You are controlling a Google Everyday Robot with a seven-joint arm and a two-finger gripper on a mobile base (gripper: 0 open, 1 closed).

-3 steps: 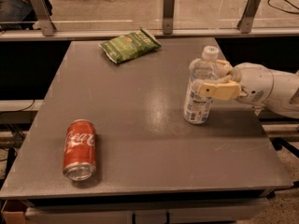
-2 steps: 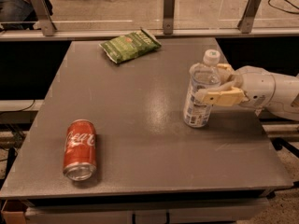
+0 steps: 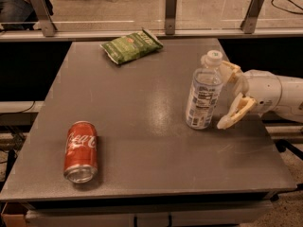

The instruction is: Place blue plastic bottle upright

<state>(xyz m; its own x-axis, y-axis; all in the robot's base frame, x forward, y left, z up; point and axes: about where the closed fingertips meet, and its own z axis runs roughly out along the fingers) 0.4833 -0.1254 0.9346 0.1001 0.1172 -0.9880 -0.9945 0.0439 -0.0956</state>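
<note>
Grey table (image 3: 142,98) seen from its front edge, with three objects and the robot's arm entering from the right.

The blue plastic bottle (image 3: 203,93) stands on its base close to the right edge, about midway between the far and front edges, leaning very slightly. It is clear plastic with a white screw cap (image 3: 214,56) on top. Its pale label carries a dark block and several lines of small dark print, none of it readable.

The gripper (image 3: 223,96) sits just to the right of the bottle, over the right edge of the table. Its two cream fingers (image 3: 236,111) are spread wide apart. One reaches toward the cap behind the bottle's neck, and the other slants down, its tip just beside the bottle's lower part. Neither finger clamps the bottle, so the pincer is open and holds nothing. Whether a fingertip brushes the plastic cannot be told.

A red can (image 3: 81,150) lies on its side near the front left corner, its base toward the front edge. White Coca-Cola script runs across its upper side.

A green chip bag (image 3: 131,46) lies flat near the far edge, left of centre. Its printing is too small to read.
</note>
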